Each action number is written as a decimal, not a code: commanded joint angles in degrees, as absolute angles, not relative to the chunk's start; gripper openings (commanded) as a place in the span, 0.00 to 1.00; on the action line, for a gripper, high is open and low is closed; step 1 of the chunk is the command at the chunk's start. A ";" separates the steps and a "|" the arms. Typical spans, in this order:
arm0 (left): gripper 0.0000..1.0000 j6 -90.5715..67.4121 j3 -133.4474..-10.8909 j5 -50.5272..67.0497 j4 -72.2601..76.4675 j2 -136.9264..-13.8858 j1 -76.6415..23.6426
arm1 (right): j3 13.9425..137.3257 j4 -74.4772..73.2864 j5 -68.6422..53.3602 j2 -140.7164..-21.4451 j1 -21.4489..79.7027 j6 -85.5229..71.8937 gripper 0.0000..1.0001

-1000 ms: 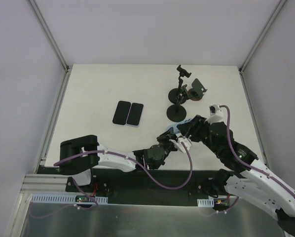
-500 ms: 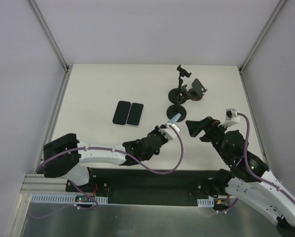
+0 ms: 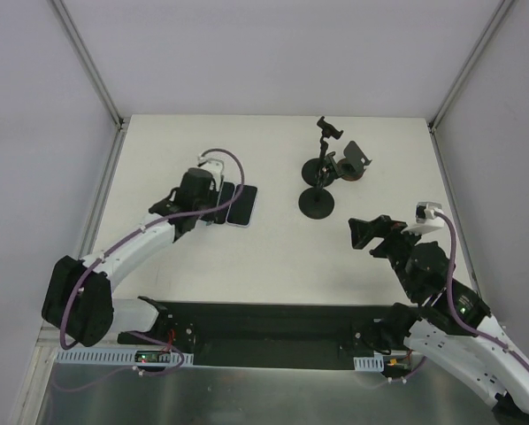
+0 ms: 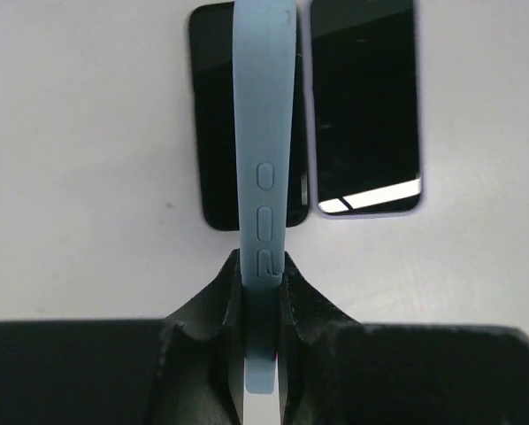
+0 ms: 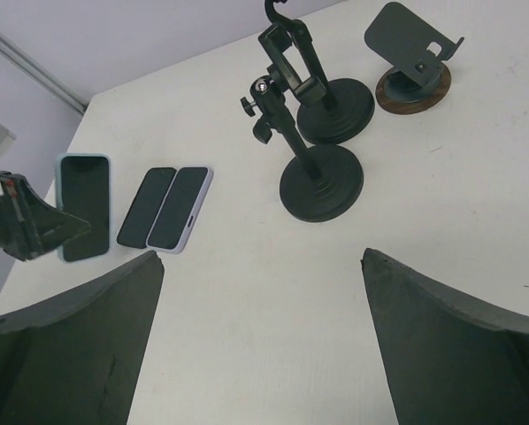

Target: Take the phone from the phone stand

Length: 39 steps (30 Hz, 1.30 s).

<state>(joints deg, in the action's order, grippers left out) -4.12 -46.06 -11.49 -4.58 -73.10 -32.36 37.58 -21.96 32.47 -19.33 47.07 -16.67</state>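
Nearest the bases, on the right, the right fingers (image 5: 450, 345) hang spread wide with nothing between them, well apart from everything on the surface (image 3: 273, 257). Further out on the left, the left fingers (image 4: 218, 305) are clamped on one end of a blue phone (image 4: 264, 133). It is held edge-on above a black phone (image 4: 213, 115) that lies flat just beside a lilac-edged phone (image 4: 364, 106). Whether the blue one touches anything below, I cannot tell. Beyond, toward the far right, are three stands: a round-based post (image 5: 322, 181), a clamp stand (image 5: 335, 108) and a tilted plate stand (image 5: 415, 62), none holding a phone. To my eye the removal itself is done; what is left is laying the blue phone down by the other two and letting go.
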 commanded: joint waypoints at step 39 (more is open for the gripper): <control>0.49 5.98 -79.54 24.35 -32.61 -110.48 3.96 | 34.01 -23.99 34.01 -19.16 47.20 -7.03 0.96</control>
<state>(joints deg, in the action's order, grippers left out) 5.37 -78.30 27.75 -31.99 -111.44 4.12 33.67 -24.77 33.80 -18.68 47.07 -7.42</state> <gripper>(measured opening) 0.448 0.967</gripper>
